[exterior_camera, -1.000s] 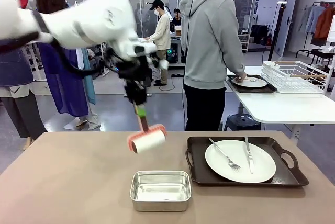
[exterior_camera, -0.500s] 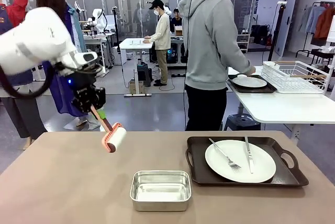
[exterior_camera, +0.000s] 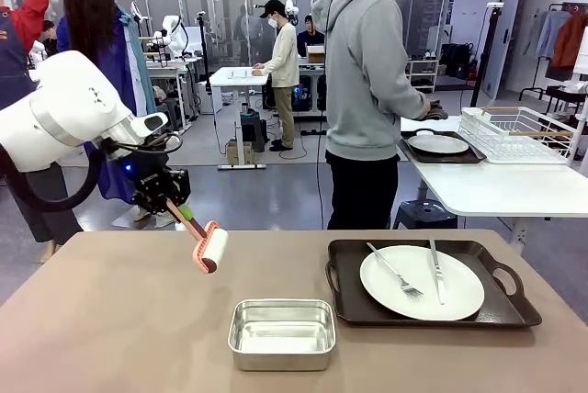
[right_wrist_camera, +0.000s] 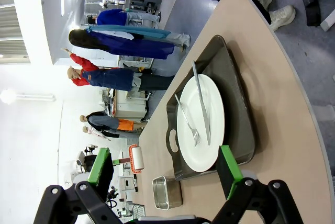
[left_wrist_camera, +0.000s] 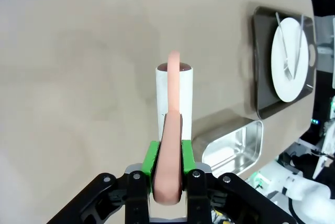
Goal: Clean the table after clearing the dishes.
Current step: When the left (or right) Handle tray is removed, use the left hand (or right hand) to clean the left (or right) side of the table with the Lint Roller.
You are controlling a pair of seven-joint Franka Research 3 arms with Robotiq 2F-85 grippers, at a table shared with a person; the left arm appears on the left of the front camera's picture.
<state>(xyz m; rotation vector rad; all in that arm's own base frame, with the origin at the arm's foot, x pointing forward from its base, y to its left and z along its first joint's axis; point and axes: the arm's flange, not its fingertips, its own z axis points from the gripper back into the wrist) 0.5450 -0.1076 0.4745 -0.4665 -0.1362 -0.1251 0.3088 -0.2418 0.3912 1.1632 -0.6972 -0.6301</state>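
- The left end effector (exterior_camera: 175,206) is clamped narrow on the salmon-pink handle of a lint roller with a white paper roll (exterior_camera: 214,248). In the left wrist view its green pads (left_wrist_camera: 152,158) pinch the handle from both sides, so the roll points out ahead and could be pressed flat.
- The roll hangs tilted over the far left part of the large matte brownish-taupe bench (exterior_camera: 110,320). It looks just clear of the top, though I cannot be sure from this angle.
- The right end effector (right_wrist_camera: 163,156) stands wide with nothing between its pads, facing the right-hand tray (probably held back so the sweeping arm has room).
- One round white plate (exterior_camera: 459,299), with a metal fork (exterior_camera: 395,275) and knife (exterior_camera: 437,274) laid on it, sits in a dark brown handled tray (exterior_camera: 503,308) on the bench's right side — not yet cleared.
- A second plate (exterior_camera: 439,145) on its own tray (exterior_camera: 461,160) lies on the white bench with a wire rack, where a person in a grey hoodie (exterior_camera: 367,72) has a hand at it.
- A small shiny steel rectangular pan (exterior_camera: 281,333) rests near the front edge, between roller and tray — a rolling pass would need to go round it.
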